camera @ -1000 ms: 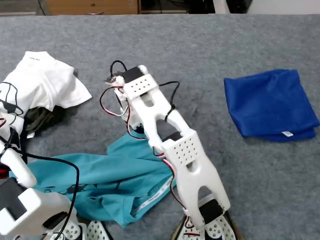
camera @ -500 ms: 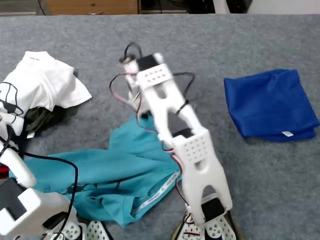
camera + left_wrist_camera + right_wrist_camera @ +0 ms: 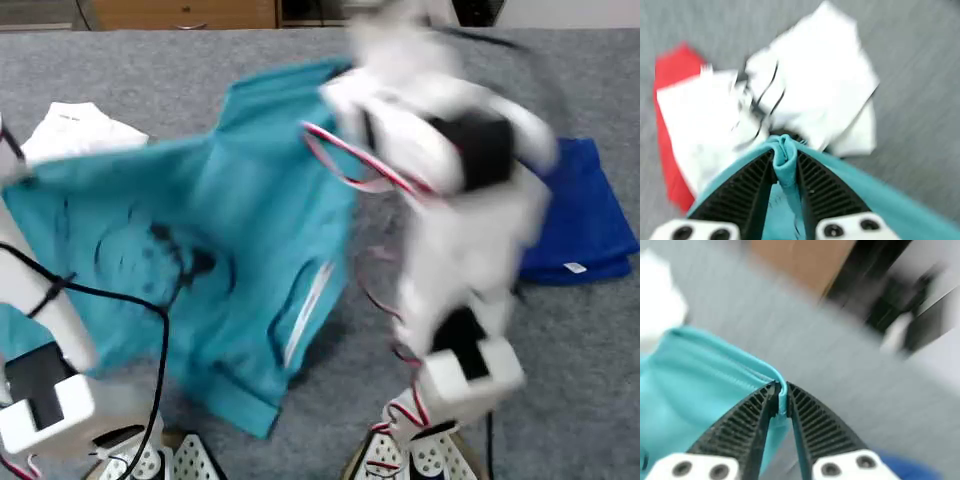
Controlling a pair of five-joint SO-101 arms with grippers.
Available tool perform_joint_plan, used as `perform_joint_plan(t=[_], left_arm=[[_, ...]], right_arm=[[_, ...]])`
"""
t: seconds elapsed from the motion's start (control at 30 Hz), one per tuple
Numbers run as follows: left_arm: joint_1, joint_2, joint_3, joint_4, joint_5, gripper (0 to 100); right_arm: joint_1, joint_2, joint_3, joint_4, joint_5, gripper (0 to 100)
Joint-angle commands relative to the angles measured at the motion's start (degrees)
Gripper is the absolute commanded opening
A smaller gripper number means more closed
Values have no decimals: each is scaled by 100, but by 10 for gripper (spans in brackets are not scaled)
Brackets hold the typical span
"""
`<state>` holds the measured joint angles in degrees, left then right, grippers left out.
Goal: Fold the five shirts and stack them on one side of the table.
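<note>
Teal shirt hangs spread wide between our two grippers, over the left half and middle of the table. At its left end our left gripper is clamped on a bunched fold of the teal fabric, with the cloth pinched between both ribbed jaws. Beneath that gripper, close to the table's left edge, we see the crumpled white shirt with its dark line print, and a red cloth showing from under it.

Our left arm stands at the near left corner, and its black cable crosses in front of the teal fabric. The shirt's dark print faces the high camera. Its lower hem drops toward the near edge, and we cannot tell whether it touches the table.

Toward the middle of the far edge, our right gripper is closed on the shirt's top right edge, the seam caught thinly between the jaw tips. Our right arm rises from the near edge just right of the middle.

A folded blue shirt lies flat by the right edge, partly behind that arm and well apart from the teal one. We see open grey tabletop from the right arm's base out to the near right corner, and again along the far edge above the blue shirt.
</note>
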<state>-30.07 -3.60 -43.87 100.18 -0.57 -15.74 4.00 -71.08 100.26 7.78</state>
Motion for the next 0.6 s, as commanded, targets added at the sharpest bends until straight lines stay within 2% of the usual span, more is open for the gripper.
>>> perform_joint_plan(t=[0.0, 0.17, 0.33, 0.43, 0.57], left_arm=[[334, -233, -2101, 53, 536, 19], [484, -233, -3859, 53, 659, 19], [510, -426, -4791, 62, 651, 19], [510, -998, -4413, 70, 484, 19], [527, -2185, -2901, 79, 325, 19]], right_arm=[[716, -1007, -620, -545, 62, 2], [1218, -1824, -593, -1530, 70, 2], [1279, -2475, -567, -1811, 466, 2], [1288, -2791, -558, -1811, 624, 2], [1297, -3090, -558, -1811, 659, 2]])
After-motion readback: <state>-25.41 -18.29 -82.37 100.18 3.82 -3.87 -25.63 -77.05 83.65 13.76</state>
